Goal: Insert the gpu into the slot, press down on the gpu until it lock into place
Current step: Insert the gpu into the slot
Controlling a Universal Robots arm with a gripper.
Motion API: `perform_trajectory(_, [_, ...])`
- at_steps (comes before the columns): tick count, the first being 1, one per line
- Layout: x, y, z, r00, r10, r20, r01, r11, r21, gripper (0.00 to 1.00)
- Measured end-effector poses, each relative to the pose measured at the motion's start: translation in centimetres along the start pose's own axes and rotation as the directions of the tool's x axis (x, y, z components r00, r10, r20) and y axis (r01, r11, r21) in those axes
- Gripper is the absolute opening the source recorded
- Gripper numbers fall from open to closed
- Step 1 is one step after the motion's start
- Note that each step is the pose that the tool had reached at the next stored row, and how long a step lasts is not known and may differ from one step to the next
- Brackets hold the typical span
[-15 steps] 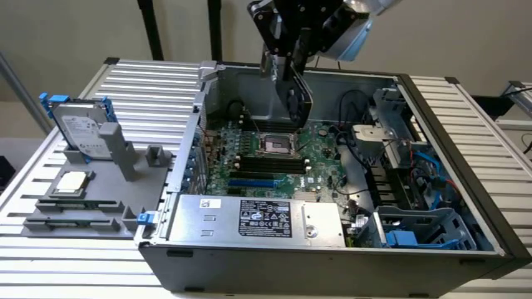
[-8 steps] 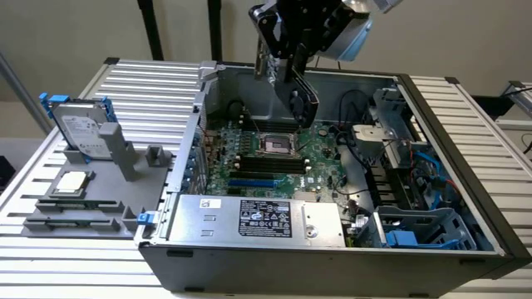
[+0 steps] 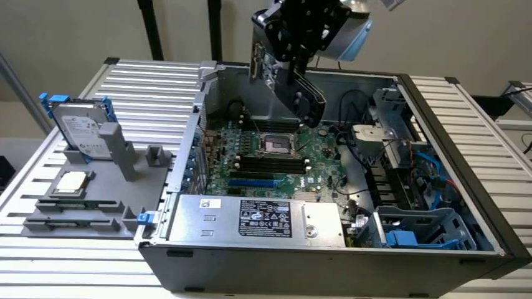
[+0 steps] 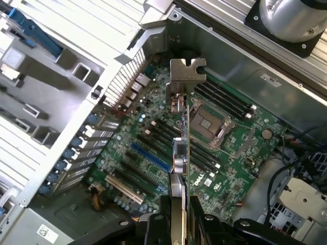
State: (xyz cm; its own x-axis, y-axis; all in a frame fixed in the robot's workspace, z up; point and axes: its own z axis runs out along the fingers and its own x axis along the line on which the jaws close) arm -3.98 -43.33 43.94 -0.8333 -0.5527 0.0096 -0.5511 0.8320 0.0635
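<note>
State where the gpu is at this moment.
In the exterior view, the gpu hangs tilted in the gripper above the motherboard, its lower end nearest the processor socket, clear of the blue slot.

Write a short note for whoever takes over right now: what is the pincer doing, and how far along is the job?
Pincer: shut on the graphics card, held in the air above the open computer case.
Blue slot: empty, on the green board below.
Done: card is picked up.
Left: card not yet in the slot, not yet pressed down.
</note>
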Motion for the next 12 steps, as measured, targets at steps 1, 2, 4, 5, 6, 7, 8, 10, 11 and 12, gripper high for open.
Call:
perform_trajectory(1, [0.0, 0.0, 0.02, 0.9998, -0.018, 0.0004, 0.018, 0.9998, 0.0013, 0.26])
perform_trajectory(2, [0.0, 0.0, 0.04, 0.9994, -0.036, 0.0009, 0.036, 0.9993, 0.0025, 0.26])
perform_trajectory(4, [0.0, 0.0, 0.07, 0.9974, -0.072, 0.0017, 0.072, 0.9974, 0.0051, 0.26])
perform_trajectory(5, [0.0, -0.01, 0.09, 0.9959, -0.091, 0.002, 0.091, 0.9959, 0.0064, 0.26])
perform_trajectory(6, [0.0, -0.01, 0.11, 0.9941, -0.109, 0.0024, 0.108, 0.9941, 0.0076, 0.26])
perform_trajectory(7, [0.0, -0.01, 0.13, 0.992, -0.126, 0.0027, 0.126, 0.9919, 0.0088, 0.26])
perform_trajectory(8, [0.0, -0.01, 0.16, 0.9894, -0.145, 0.003, 0.145, 0.9894, 0.0101, 0.26])
perform_trajectory(10, [0.0, -0.01, 0.19, 0.9835, -0.181, 0.0031, 0.181, 0.9834, 0.0125, 0.26])
perform_trajectory(11, [0.0, -0.01, 0.21, 0.9801, -0.199, 0.0031, 0.199, 0.98, 0.0136, 0.26])
perform_trajectory(12, [0.0, -0.01, 0.24, 0.9763, -0.216, 0.0031, 0.216, 0.9762, 0.0147, 0.26])
